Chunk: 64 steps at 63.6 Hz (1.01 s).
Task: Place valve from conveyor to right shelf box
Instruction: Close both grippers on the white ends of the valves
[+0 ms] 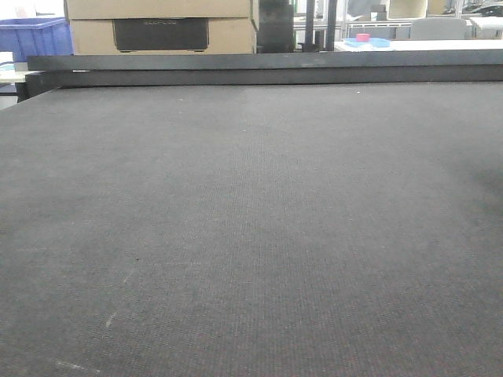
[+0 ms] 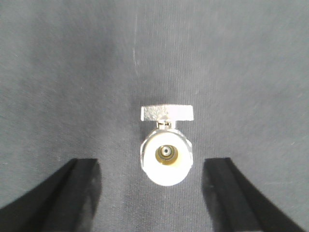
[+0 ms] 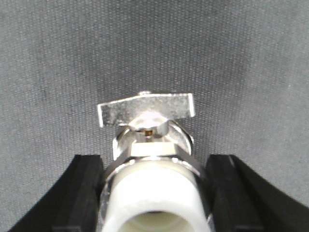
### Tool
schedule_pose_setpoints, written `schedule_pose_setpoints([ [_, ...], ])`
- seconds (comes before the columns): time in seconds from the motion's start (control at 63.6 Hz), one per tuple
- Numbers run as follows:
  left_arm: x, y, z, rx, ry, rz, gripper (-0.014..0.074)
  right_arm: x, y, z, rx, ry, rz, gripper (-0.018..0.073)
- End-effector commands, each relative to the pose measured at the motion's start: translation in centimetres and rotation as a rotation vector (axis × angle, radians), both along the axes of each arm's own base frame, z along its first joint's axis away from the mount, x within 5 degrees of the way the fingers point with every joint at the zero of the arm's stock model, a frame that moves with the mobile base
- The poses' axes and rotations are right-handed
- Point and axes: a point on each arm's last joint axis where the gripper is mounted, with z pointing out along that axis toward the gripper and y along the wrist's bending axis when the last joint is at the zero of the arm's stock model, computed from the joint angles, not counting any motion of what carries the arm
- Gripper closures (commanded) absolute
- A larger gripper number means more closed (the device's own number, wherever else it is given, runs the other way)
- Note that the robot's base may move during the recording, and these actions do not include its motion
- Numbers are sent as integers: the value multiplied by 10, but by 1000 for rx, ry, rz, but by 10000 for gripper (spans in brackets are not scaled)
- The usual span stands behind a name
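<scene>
The conveyor [image 1: 251, 220] is a wide dark grey woven belt filling the front view, where no valve and no gripper shows. In the left wrist view a silver valve [image 2: 166, 154] with a white end and a flat handle rests on the belt [image 2: 72, 72]. My left gripper [image 2: 153, 198] is open, with its black fingers [image 2: 84, 191] wide apart on either side and clear of it. In the right wrist view my right gripper [image 3: 154, 193] is open around a valve [image 3: 152, 159], its fingers [image 3: 87, 188] apart on both sides. The right shelf box is out of view.
Beyond the belt's far black rail [image 1: 259, 67] stand stacked cardboard boxes [image 1: 161, 23] and a blue crate [image 1: 35, 35] at the left. A white table with a blue tray [image 1: 365, 41] lies at the back right.
</scene>
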Motion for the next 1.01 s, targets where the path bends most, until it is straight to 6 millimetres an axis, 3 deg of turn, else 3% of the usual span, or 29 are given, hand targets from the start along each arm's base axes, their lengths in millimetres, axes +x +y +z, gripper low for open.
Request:
schedule_pose_setpoints([
  [0.0,7,0,-7,-4,27,-3,183,0,-1,-2,1,14,5,721],
  [0.157,15,0,-17,-3,41,-4,94,0,0,-2,6,15,4,721],
  [0.613,32,-2,-57,-6,160,-3,102,2,3,-2,48,-1,-11,721],
  [0.991,34,-5,-61,-45,154,-12,102,2,3,-2,48,-6,-12,721],
])
